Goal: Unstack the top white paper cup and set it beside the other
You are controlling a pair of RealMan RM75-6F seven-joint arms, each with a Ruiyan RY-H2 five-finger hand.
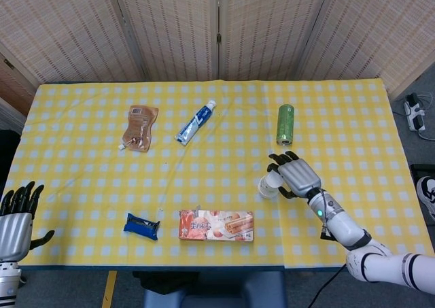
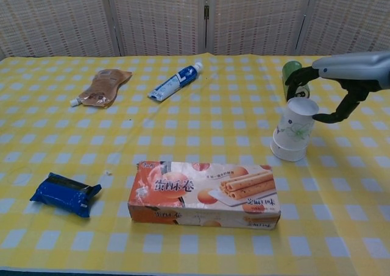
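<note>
The white paper cups (image 2: 293, 131) stand stacked upside down with a green leaf print, right of the table's middle; in the head view the cup stack (image 1: 269, 185) leans a little to the right. My right hand (image 2: 348, 74) reaches in from the right and grips the upper end of the top cup, fingers behind it and thumb on its near right side. From the head view the right hand (image 1: 296, 174) covers the stack's right side. My left hand (image 1: 15, 216) hangs off the table's front left corner, fingers apart, holding nothing.
A green can (image 2: 294, 78) lies just behind the cups, close to my right fingers. A wafer-roll box (image 2: 204, 194) lies in front left of them. A blue packet (image 2: 65, 194), a brown pouch (image 2: 103, 86) and a toothpaste tube (image 2: 175, 81) lie further left.
</note>
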